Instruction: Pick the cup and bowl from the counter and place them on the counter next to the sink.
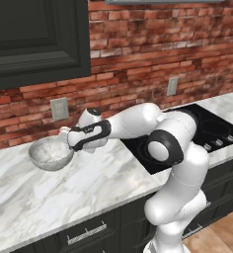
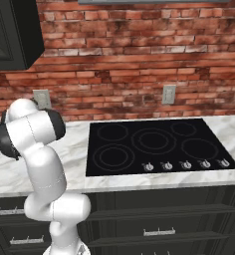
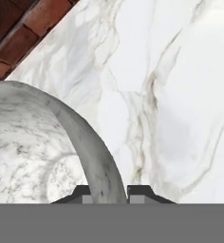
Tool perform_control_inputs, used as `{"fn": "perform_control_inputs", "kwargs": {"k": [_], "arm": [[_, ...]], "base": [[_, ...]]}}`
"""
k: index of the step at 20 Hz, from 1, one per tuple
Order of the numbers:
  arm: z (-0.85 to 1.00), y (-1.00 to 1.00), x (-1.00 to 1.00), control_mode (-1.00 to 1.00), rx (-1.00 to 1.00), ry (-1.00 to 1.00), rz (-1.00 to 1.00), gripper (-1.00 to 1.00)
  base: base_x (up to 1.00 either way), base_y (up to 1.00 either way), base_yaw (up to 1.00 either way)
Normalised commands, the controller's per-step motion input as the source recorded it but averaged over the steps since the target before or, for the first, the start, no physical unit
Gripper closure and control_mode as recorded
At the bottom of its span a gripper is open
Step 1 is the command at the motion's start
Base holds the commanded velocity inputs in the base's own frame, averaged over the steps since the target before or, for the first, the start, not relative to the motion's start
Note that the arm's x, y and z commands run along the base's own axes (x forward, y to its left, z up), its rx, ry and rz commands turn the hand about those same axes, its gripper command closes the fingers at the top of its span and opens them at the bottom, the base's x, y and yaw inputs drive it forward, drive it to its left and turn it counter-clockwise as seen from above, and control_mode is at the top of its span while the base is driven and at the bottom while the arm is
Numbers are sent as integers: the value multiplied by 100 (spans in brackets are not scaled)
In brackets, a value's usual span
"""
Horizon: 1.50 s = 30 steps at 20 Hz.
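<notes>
The pale grey-white bowl with its speckled inside sits at the left over the white marble counter, slightly tilted. My gripper reaches left from the arm and is shut on the bowl's right rim. In the hand view the bowl's rim curves down between my two dark fingertips, with my gripper pinching that wall. Whether the bowl rests on the marble or hangs just above it, I cannot tell. The green cup and the sink are out of view.
A black glass cooktop lies to the right of the arm, seen again in the right base view. The brick wall with an outlet backs the counter. A dark upper cabinet hangs above the bowl.
</notes>
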Motion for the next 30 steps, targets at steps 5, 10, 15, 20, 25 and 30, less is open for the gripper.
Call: {"fn": "perform_control_inputs", "kwargs": {"k": [5,10,15,20,25,30], "arm": [[70,-62,-40,-100,11,5,-7,100],[34,-62,-33,-100,2,18,-7,100],[10,-60,-17,-100,0,13,-10,100],[32,-62,-15,-100,-2,0,-8,100],[37,-73,-10,-100,-4,0,-7,100],[29,-70,0,-100,-9,11,-3,100]], "base": [[0,0,0],[0,0,0],[0,0,0],[0,0,0],[0,0,0],[0,0,0]]}}
